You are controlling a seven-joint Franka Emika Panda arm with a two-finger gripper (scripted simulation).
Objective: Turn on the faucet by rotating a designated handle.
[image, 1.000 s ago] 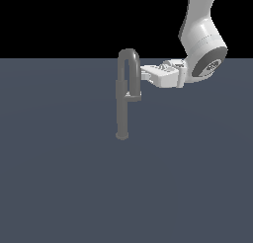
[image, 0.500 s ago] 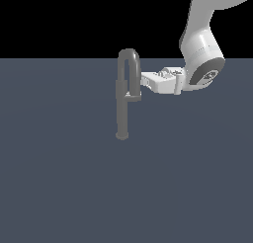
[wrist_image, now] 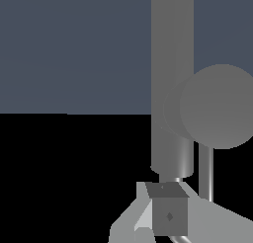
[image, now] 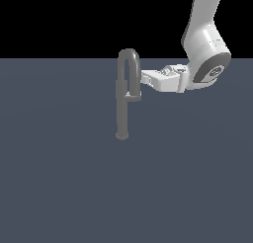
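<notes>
— Standing where, the slim dark grey metal faucet (image: 122, 106)?
— Upright on the grey counter (image: 59, 178), left of the white robot arm (image: 205, 54); its short stub handle (image: 132, 96) juts right.
— And the fingers (image: 144, 79)?
— Beside the gooseneck, just above the handle; apart or together, I cannot tell.

The faucet (image: 123, 103) stands upright on the floor (image: 59, 187), its foot resting on that surface a little left of the exterior view's middle. The handle (image: 132, 96) sticks out from the pipe toward the exterior view's right. The gripper (image: 144, 79) lies just right of the spout, above the handle, with the arm (image: 205, 44) farther right.
</notes>
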